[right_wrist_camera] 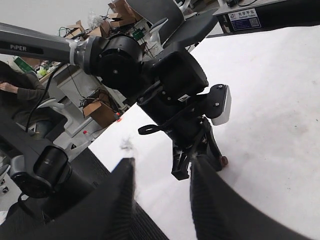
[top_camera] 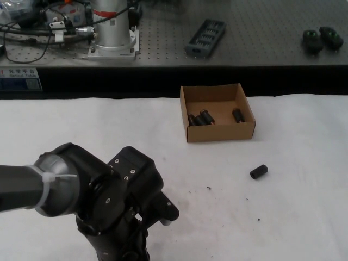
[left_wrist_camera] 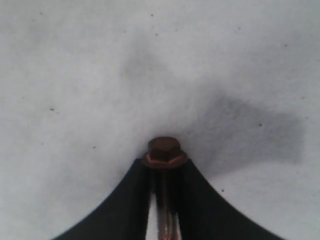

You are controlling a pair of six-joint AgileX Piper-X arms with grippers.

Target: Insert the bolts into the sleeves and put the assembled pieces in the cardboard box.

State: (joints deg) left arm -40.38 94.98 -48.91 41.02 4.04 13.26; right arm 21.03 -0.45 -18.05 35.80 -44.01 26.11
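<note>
My left gripper [left_wrist_camera: 164, 167] is shut on a bolt [left_wrist_camera: 164, 151] with a copper-brown hex head, just over the white cloth. The bolt's shaft runs back between the two black fingers [left_wrist_camera: 125, 205]. In the high view the left arm [top_camera: 117, 201] points down at the near left of the cloth. A loose black sleeve [top_camera: 259, 172] lies to the right of the arm, in front of the cardboard box [top_camera: 220, 132]. The box holds several black pieces [top_camera: 200, 118]. My right gripper [right_wrist_camera: 162, 200] is open, holds nothing, and faces the left arm [right_wrist_camera: 170, 80] and the bolt [right_wrist_camera: 223, 161].
Behind the cloth runs a perforated metal bench [top_camera: 261, 49] carrying a metal post base [top_camera: 111, 32], a black ribbed block [top_camera: 205, 37] and two dark green-black parts [top_camera: 322, 39]. Small black specks [top_camera: 209, 188] dot the cloth. A person [right_wrist_camera: 20, 97] sits far off.
</note>
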